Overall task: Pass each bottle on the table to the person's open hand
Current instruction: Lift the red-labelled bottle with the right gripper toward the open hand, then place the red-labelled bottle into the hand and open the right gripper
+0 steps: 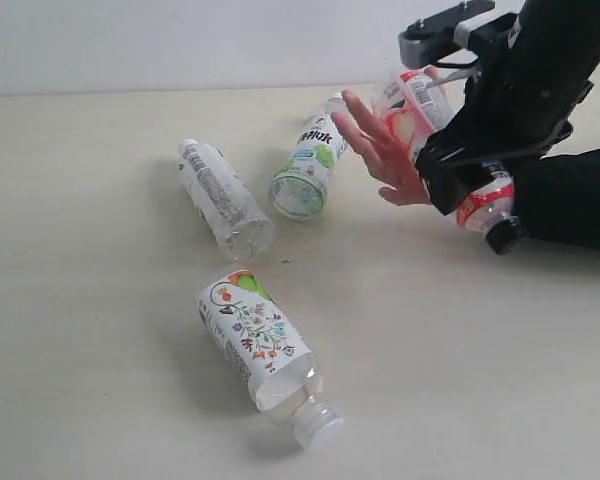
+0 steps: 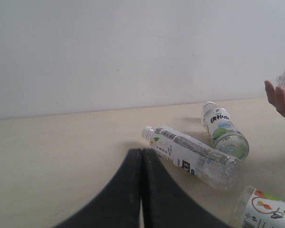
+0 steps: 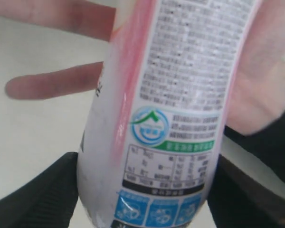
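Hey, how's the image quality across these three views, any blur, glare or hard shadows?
Exterior view: soft even light, only faint shadows under the floral bottle, little glare. Left wrist view: the shut left end effector looks dark and soft-edged. Right wrist view: the red-pink bottle fills the frame, its fine print blurry.

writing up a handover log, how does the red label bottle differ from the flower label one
The red label bottle is held up by the right gripper, at a person's hand; the flower label bottle lies on the table, untouched. The red label bottle has a black cap, the flower label bottle a white one. Both are clear plastic.
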Motion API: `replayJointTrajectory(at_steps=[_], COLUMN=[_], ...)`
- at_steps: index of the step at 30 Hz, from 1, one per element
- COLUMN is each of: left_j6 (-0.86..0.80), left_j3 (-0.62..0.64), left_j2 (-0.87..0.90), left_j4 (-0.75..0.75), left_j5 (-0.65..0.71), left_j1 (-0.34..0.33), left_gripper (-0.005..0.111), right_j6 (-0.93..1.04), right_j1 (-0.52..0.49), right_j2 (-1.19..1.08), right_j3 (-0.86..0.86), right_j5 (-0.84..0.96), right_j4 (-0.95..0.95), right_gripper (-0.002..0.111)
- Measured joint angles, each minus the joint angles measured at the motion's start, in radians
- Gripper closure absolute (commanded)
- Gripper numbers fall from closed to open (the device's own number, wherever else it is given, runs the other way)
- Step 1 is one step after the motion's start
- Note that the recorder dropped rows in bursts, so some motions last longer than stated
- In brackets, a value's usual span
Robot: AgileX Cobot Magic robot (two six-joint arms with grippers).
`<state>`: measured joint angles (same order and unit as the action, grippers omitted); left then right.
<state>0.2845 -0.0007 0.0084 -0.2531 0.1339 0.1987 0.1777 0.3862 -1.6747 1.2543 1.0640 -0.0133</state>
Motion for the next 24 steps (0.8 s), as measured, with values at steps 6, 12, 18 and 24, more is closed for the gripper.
replayJointTrajectory(at_steps=[6,12,18,24], left_j6=[0.0,0.0,0.0,0.0], left_j3=[0.0,0.0,0.0,0.0], left_j2=[0.0,0.0,0.0,0.0], left_j4=[0.0,0.0,0.0,0.0], left_j5=[0.0,0.0,0.0,0.0], left_j1=[0.0,0.0,0.0,0.0], left_gripper=[0.107,0.107,0.107,0.107], right_j6=[0.005,-0.003,-0.016,-0.023], right_j1=[0.0,0.0,0.0,0.0], right_j2=[-0.067,-0.069,-0.069,-0.069], right_j3=[0.0,0.0,0.0,0.0], right_j5=[-0.057,-0.12,-0.163,-0.178], right_j4=[-0.011,-0.011,-0.021,-0.033], right_gripper=[0.108,0.108,0.108,0.098])
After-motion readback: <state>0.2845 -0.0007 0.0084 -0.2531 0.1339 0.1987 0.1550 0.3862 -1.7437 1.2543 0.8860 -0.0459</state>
